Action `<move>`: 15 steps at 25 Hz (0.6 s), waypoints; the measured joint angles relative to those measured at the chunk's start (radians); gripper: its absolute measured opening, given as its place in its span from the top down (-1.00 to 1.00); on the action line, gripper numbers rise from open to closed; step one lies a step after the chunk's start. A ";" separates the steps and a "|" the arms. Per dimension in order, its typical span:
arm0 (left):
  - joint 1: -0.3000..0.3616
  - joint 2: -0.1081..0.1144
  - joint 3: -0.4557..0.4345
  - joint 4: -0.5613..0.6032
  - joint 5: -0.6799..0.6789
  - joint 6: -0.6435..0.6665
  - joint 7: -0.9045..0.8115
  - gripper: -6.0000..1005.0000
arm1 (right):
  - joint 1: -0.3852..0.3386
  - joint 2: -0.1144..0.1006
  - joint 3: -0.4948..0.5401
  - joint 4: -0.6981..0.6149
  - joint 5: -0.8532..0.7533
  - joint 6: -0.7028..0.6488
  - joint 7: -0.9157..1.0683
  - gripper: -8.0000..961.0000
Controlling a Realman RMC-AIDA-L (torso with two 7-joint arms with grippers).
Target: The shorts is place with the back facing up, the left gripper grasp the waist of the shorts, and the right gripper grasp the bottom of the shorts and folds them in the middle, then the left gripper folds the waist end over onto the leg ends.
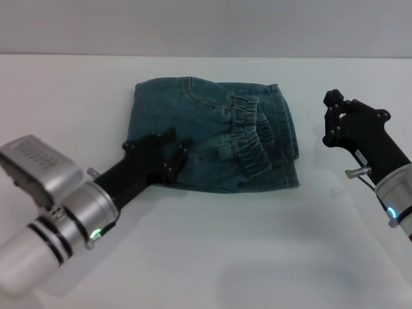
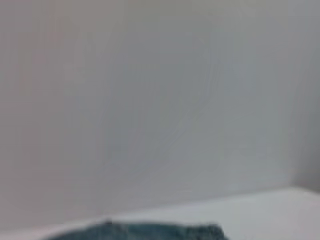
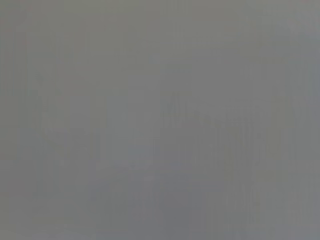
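The blue denim shorts (image 1: 206, 122) lie folded into a compact rectangle in the middle of the white table (image 1: 212, 251). Their gathered elastic waist (image 1: 252, 145) rests on top, toward the right side of the bundle. My left gripper (image 1: 175, 149) hovers over the near left corner of the fabric, fingers apart and holding nothing. My right gripper (image 1: 330, 119) stands nearly closed to the right of the shorts, off the cloth. In the left wrist view only a thin strip of the shorts (image 2: 140, 231) shows. The right wrist view shows nothing but plain grey.
A pale wall rises behind the table's far edge (image 1: 206, 56). Bare white tabletop surrounds the shorts on every side. No other objects are in sight.
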 joint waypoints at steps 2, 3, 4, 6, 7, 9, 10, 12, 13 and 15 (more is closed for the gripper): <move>0.017 -0.001 -0.016 -0.001 -0.002 -0.034 0.028 0.26 | -0.002 0.000 0.000 0.001 0.000 -0.008 0.000 0.86; 0.040 -0.003 -0.041 -0.002 -0.003 -0.073 0.065 0.25 | -0.004 0.000 0.000 0.004 0.000 -0.015 0.000 0.86; 0.068 -0.005 -0.076 -0.006 -0.007 -0.109 0.099 0.23 | -0.012 0.000 0.002 0.008 0.000 -0.036 -0.002 0.86; 0.114 -0.006 -0.136 -0.020 -0.008 -0.157 0.145 0.21 | -0.028 0.000 0.006 0.018 0.001 -0.085 -0.009 0.86; 0.140 -0.005 -0.171 -0.027 -0.008 -0.182 0.159 0.20 | -0.043 0.001 0.009 0.051 0.003 -0.181 -0.019 0.86; 0.183 -0.003 -0.251 -0.028 -0.008 -0.215 0.170 0.17 | -0.047 0.001 0.010 0.076 0.004 -0.231 -0.023 0.86; 0.189 -0.004 -0.268 -0.026 -0.008 -0.217 0.171 0.13 | -0.048 0.001 0.013 0.099 0.005 -0.277 -0.025 0.86; 0.206 -0.006 -0.310 -0.017 -0.008 -0.220 0.171 0.04 | -0.051 0.001 0.025 0.135 0.010 -0.338 -0.026 0.86; 0.216 -0.007 -0.327 -0.011 -0.009 -0.224 0.171 0.00 | -0.056 0.001 0.035 0.150 0.017 -0.361 -0.027 0.86; 0.229 -0.008 -0.342 -0.004 -0.011 -0.232 0.172 -0.08 | -0.072 0.001 0.057 0.163 0.055 -0.390 -0.025 0.86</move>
